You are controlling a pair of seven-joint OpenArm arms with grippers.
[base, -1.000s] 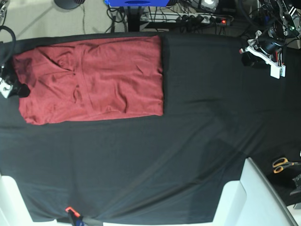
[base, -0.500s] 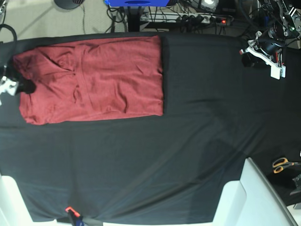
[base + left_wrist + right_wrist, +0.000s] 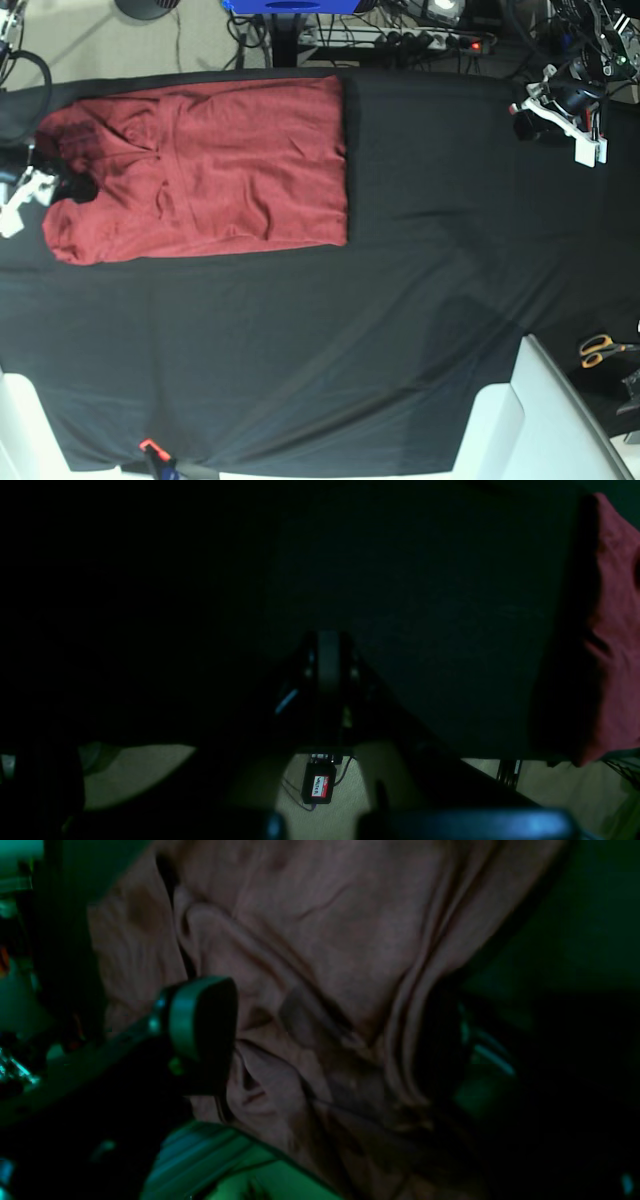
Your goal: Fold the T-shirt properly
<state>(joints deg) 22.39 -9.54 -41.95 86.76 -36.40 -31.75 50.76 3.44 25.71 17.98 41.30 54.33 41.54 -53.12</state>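
Brick-red knit, the T-shirt (image 3: pixel 250 165) lies on the black sheet (image 3: pixel 420 300) toward the robot's right, towards the near edge, already reduced to a long low bundle with a fairly straight hem end and a rumpled end. Change noted over the last second: the right gripper (image 3: pixel 320 1040) has advanced inward from the outer edge and now stands over the rumpled end, where the shirt's outer margin appears slightly drawn in. Its fingers are spread wide, one to each side of a band of creased fabric; the right wrist view is dark and blurred, so contact with the cloth probably exists but is not confirmed. The left gripper (image 3: pixel 530 112) is unchanged in position, well apart from the garment, its fingers pressed together with nothing seen between them. The hem end is likewise unchanged. Finding: the work appears to have moved to the loose end, judged to be gathering or tucking before a further fold. The next move calls for closing on all layers together; taking only the top layer could drag out the existing folds.
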